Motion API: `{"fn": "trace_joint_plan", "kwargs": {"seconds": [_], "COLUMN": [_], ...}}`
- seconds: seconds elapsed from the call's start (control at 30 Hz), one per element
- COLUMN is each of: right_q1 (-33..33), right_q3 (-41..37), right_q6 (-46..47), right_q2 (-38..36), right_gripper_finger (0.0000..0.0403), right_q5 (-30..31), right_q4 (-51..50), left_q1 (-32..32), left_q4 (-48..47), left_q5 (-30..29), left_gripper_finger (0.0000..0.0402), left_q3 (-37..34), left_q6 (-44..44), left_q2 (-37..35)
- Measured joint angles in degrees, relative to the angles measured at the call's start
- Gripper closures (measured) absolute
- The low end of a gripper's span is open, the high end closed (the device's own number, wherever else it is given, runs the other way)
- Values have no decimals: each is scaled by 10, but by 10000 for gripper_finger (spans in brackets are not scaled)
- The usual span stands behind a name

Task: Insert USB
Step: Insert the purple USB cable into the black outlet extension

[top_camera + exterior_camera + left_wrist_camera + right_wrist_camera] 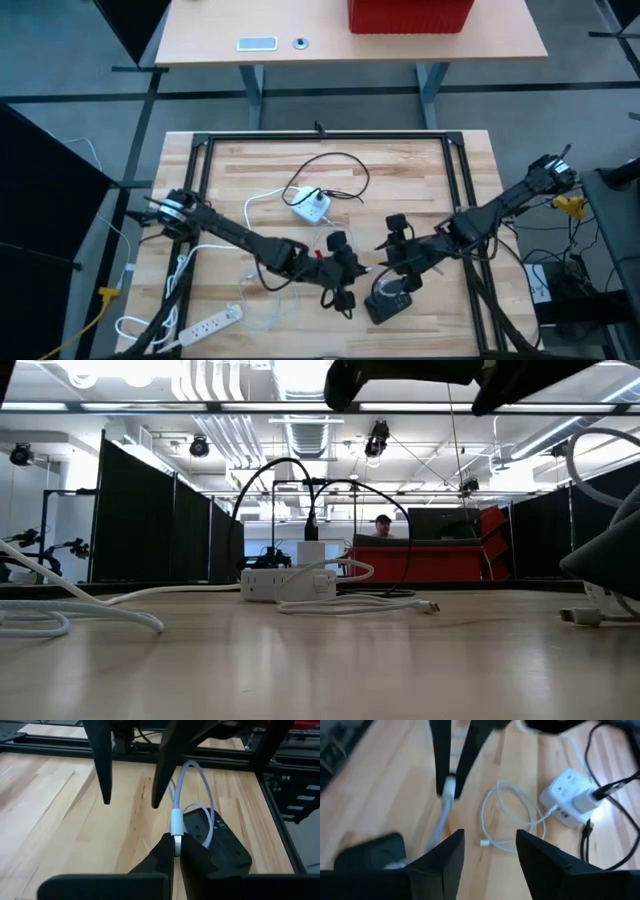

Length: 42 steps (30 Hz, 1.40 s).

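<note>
While the left gripper (175, 851) pinches the USB plug (178, 824) (white-cabled), the right gripper (490, 851) gapes empty.

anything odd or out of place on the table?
Nothing damaged or spilled. Just loose cabling: a white cable lies coiled beside the white power adapter, unplugged at one end. The left gripper pinches a USB plug over the dark box.

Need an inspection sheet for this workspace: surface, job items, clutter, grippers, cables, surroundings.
Surface: wooden table, black frame.
Job's things: USB cable plug in left gripper; black device beneath.
Clutter: white power strip; white power adapter.
Grippers: left shut on plug; right gripper open, empty, close by.
Cables: loose white cable coil; black cable at adapter.
Surroundings: second desk with red box; a person far off.
</note>
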Motion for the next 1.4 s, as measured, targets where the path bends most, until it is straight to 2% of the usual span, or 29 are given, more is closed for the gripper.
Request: {"fn": "trace_joint_plan", "kwargs": {"seconds": [0.27,0.57,0.87,1.1,1.4], "right_q1": [2,19,20,20,20], "right_q3": [7,6,6,6,6], "right_q6": [43,47,72,132,135], "right_q2": [-11,-10,-9,-9,-9], "right_gripper_finger": [232,243,258,296,374], "right_q5": [-18,-17,-14,0,2], "right_q4": [2,53,64,59,57], "left_q1": [3,7,9,9,8], "left_q4": [8,19,38,39,41], "left_q5": [-11,-23,-29,-28,-25], "left_gripper_finger": [395,395,395,395,395], "left_q3": [0,0,0,0,0], "left_q6": [-2,-15,4,5,16], "left_q2": [0,0,0,0,0]}}
